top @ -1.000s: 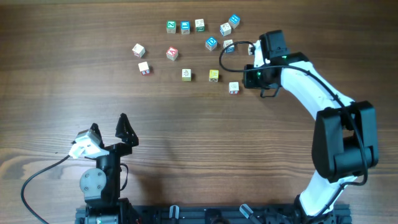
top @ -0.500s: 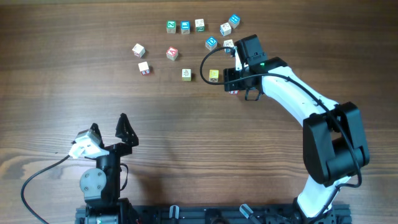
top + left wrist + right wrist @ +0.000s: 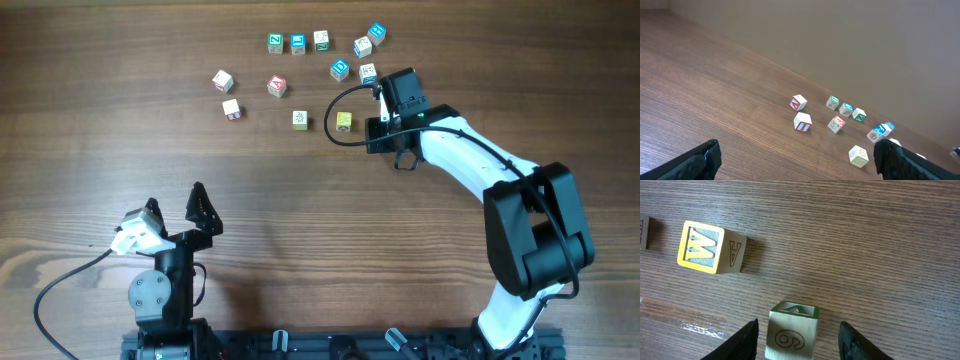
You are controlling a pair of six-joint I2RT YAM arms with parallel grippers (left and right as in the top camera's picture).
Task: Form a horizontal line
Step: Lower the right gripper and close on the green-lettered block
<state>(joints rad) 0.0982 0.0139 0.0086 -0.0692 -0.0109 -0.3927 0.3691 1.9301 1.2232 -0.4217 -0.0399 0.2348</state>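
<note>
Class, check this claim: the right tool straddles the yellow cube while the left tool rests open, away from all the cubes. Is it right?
Not quite. The right wrist view shows the right tool straddling a cream cube with a green-edged face, not the yellow cube, which lies apart, up and left. The left tool does rest open, away from the cubes.

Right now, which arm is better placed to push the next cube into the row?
Right. The right claw straddles a cream cube near the yellow cube, jaws open with a gap on either side. The left claw, open too, sits far back from that spot.
</note>
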